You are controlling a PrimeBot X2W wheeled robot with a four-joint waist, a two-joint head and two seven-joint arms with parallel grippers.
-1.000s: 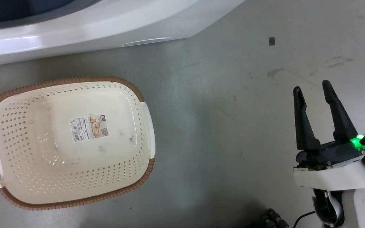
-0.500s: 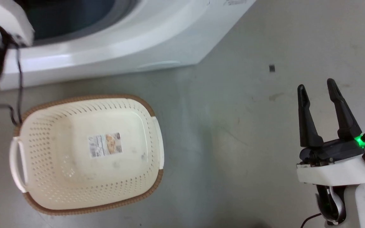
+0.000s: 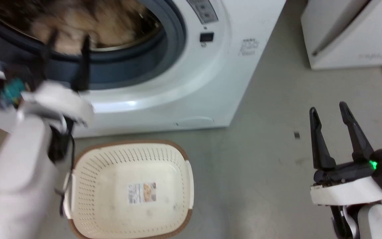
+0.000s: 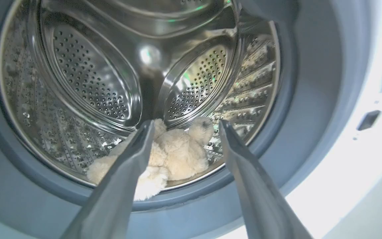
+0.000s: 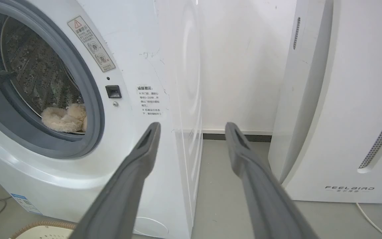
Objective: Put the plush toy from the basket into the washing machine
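Hovering at the mouth of the washing machine [image 3: 191,83], my left gripper [image 4: 186,124] has its two fingers spread wide, with nothing between them. The plush toy [image 4: 177,152] lies just beyond my fingertips and a little below them, slumped on the floor of the steel drum [image 4: 88,83], apart from both fingers. One furry limb reaches toward me, close to the grey rubber rim [image 4: 310,99]. The basket [image 3: 128,143] sits on the floor below and behind this gripper, with nothing in it but its label sticker. My right gripper [image 3: 327,107] is well off to the side. It is spread too and carries nothing, pointing at the gap between the washer and the plain white appliance [image 5: 343,116].

I judge the placing step done, since the toy is inside and I have let go of it. What remains is getting clear. The next move calls for drawing the left arm straight back, keeping both fingers off the rubber rim and not snagging that near limb.
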